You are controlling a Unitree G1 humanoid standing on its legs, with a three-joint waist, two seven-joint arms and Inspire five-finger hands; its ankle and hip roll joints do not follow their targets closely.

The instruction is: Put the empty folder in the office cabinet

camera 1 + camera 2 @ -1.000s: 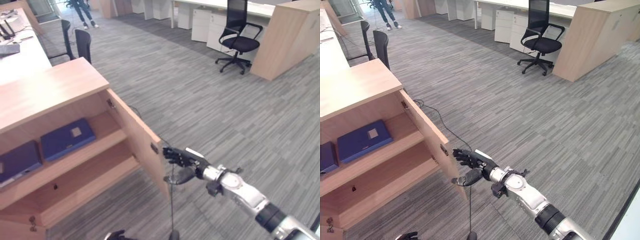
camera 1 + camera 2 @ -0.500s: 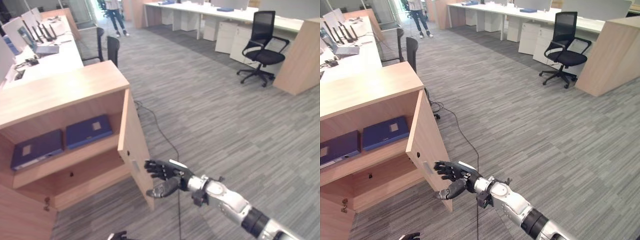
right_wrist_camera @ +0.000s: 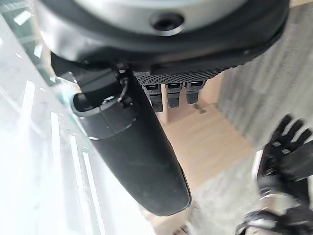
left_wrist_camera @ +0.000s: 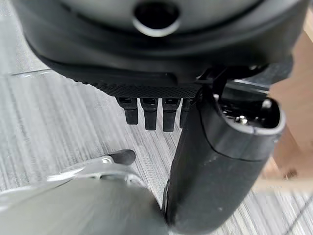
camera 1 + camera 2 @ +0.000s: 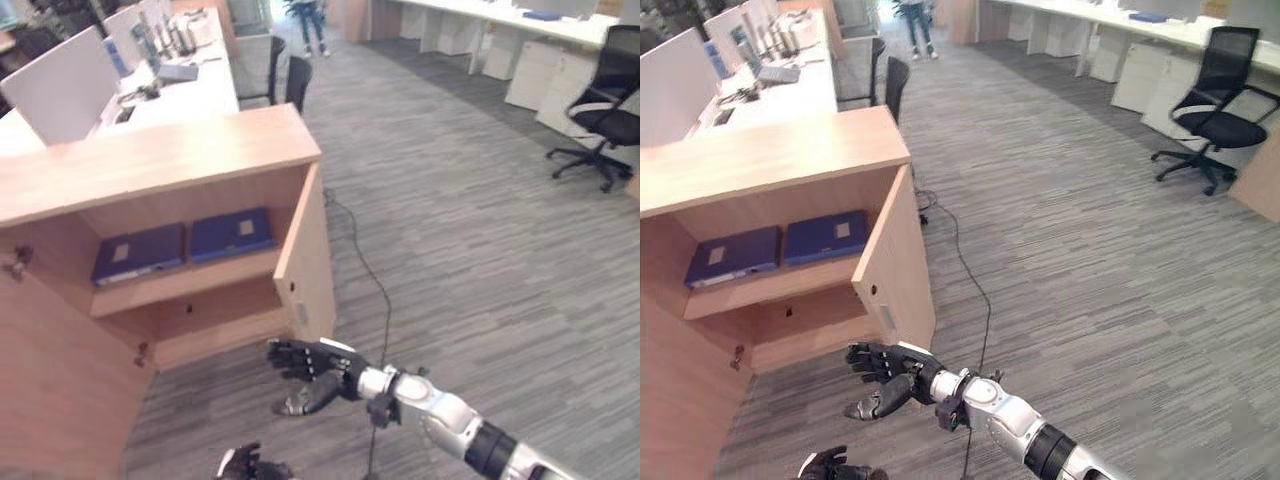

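The wooden office cabinet (image 5: 170,150) stands at the left with both doors open. Two blue folders lie flat side by side on its upper shelf, one to the left (image 5: 138,253) and one to the right (image 5: 232,233). The lower shelf (image 5: 810,335) holds nothing. My right hand (image 5: 305,368) is open, fingers spread, low over the carpet just in front of the right door's (image 5: 305,255) bottom corner, not touching it. Low in front of the left door (image 5: 50,370), my left hand (image 5: 250,465) is open and holds nothing.
Desks with monitors (image 5: 150,70) and two black chairs (image 5: 290,80) stand behind the cabinet. A black office chair (image 5: 605,105) and white drawer units (image 5: 540,70) are at the back right. A person (image 5: 310,20) stands far off. Grey carpet lies open to the right.
The camera has swung left, bringing the left door into view. The right door has swung partway towards shut, and my right hand has come off its edge and dropped lower.
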